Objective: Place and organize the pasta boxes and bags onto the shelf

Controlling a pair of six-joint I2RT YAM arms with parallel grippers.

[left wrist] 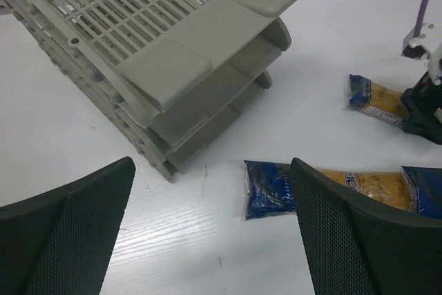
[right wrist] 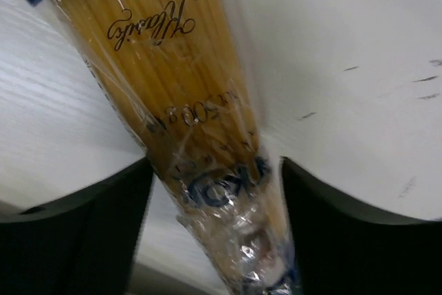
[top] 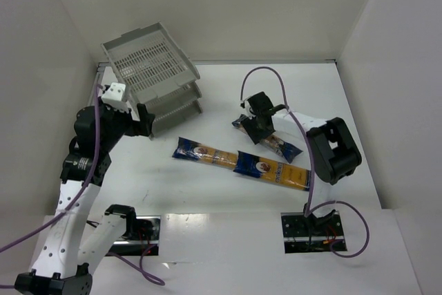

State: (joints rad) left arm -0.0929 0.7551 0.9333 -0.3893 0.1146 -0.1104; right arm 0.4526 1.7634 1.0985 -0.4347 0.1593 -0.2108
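The light grey three-tier shelf [top: 152, 74] stands at the back left, tilted; the left wrist view [left wrist: 193, 67] shows it too. Three spaghetti packets lie on the table: one at the middle [top: 206, 155], one overlapping it on the right [top: 273, 170], one further back [top: 280, 144]. My right gripper [top: 257, 121] is closing around the back packet's left end; that packet [right wrist: 179, 81] fills the gap between the jaws [right wrist: 215, 167]. My left gripper [top: 143, 121] is open and empty beside the shelf's front corner [left wrist: 214, 240], with the middle packet's blue end [left wrist: 266, 188] just ahead of its right finger.
White walls close the table on the left, back and right. The right arm's elbow [top: 335, 150] sits right of the packets. Purple cables loop over both arms. The right gripper [left wrist: 425, 108] shows at the right edge of the left wrist view.
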